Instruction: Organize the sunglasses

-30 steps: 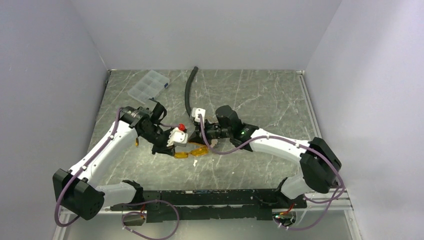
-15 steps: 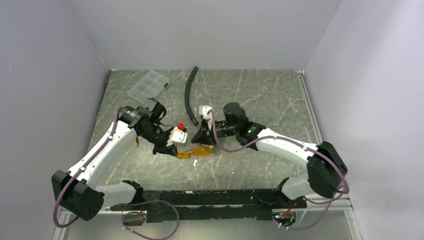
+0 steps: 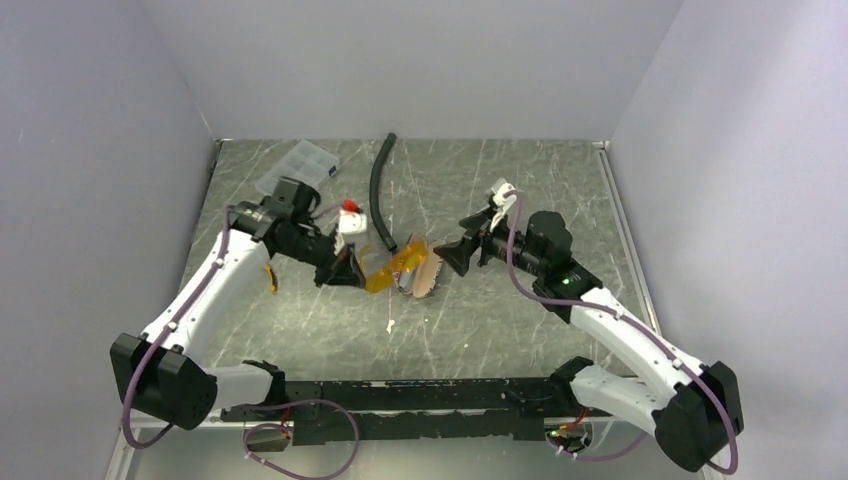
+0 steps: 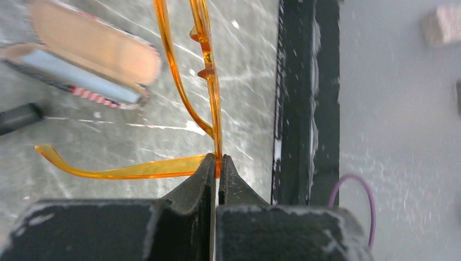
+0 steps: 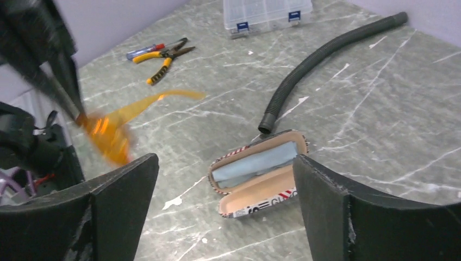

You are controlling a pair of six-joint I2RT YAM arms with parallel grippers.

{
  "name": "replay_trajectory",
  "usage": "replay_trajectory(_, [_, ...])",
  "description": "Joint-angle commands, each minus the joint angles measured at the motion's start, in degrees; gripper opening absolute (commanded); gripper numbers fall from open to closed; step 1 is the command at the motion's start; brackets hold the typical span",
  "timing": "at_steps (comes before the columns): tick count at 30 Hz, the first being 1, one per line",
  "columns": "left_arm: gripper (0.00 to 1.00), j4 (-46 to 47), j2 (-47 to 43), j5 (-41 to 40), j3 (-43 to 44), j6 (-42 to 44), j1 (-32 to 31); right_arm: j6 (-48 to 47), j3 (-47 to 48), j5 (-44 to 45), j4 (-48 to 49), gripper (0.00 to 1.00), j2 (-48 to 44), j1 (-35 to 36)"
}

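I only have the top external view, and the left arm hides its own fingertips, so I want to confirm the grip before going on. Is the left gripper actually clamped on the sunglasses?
Observer: Yes. The left wrist view shows the left gripper shut on the sunglasses at a corner of the frame, where one arm joins.
Operator: What's inside the case?
Observer: The right wrist view shows the case lying open with a light-blue cloth in it.
Operator: And the right gripper?
Observer: The right gripper is wide open and holds nothing.
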Motion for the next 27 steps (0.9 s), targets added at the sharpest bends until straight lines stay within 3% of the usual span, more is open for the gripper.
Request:
replay_trajectory(1, [0.03, 7.9, -0.27, 13.81, 4.58, -11.09, 7.61, 5.81, -3.46, -4.18, 6.13, 1.0, -4.58, -0.25])
replay_trajectory(5, [0.03, 8.24, 0.96, 17.92, 6.27, -13.0, 8.63, 12.27, -8.04, -10.41, 20.04, 0.94, -6.16, -0.13])
replay_trajectory(10, [0.03, 10.93, 0.49, 18.98, 5.32, -14.6, 8.55, 24.57, -7.86, -11.79, 39.31, 0.72, 0.91, 0.2])
replay_trajectory(14, [0.03, 11.48, 0.08, 18.95, 5.24, -15.16, 8.55, 30.41, -6.91, -15.44, 51.96, 0.64, 5.93, 0.91])
replay_trajectory(27, [0.03, 8.71, 1.79, 19.77, 5.47, -11.1, 7.69, 30.57, -3.85, -16.9, 58.89, 0.42, 12.19, 3.67])
